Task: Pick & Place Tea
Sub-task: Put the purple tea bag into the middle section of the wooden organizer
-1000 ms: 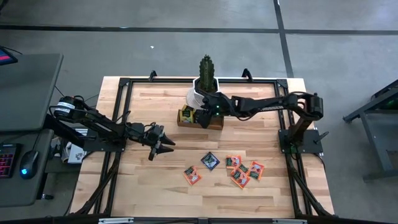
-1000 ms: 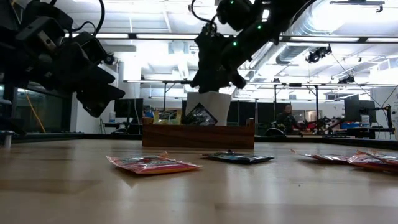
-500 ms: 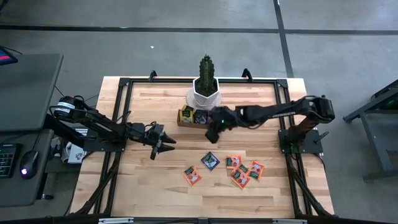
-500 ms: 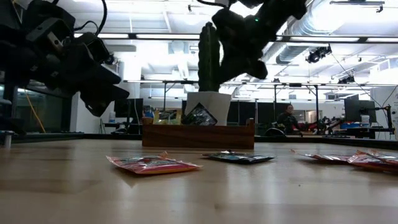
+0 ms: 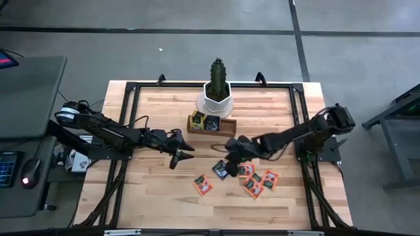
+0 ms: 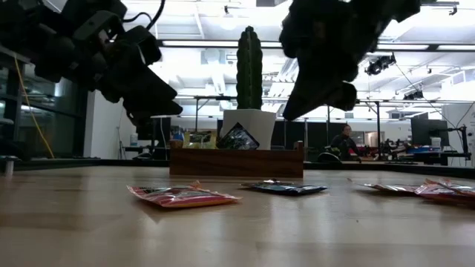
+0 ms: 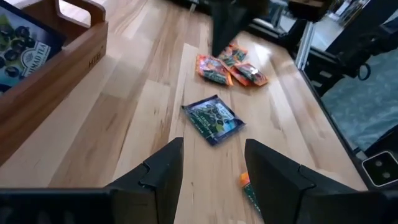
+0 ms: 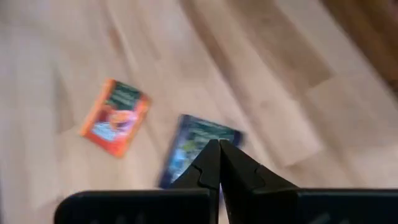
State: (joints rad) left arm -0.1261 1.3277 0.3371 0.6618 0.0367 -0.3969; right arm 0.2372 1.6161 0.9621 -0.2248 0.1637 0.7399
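The right gripper point(image 5: 231, 159), fingers pressed together and empty, is hovering above the dark blue square tea sachet point(image 5: 221, 170); at its nine o'clock, the left gripper point(image 5: 184, 153) is waiting wide.

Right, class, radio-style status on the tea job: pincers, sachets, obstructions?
Right pincer shut, empty, above dark blue sachet. Left pincer open, hovering mid-table. Orange sachets loose on table; tray beyond. Nothing blocking.

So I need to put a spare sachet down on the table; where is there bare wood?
Bare wood lies along the table's near edge below the orange sachet, and in the far corners either side of the white pot. It is crowded around the blue sachet and the orange cluster, where the right tool hangs.
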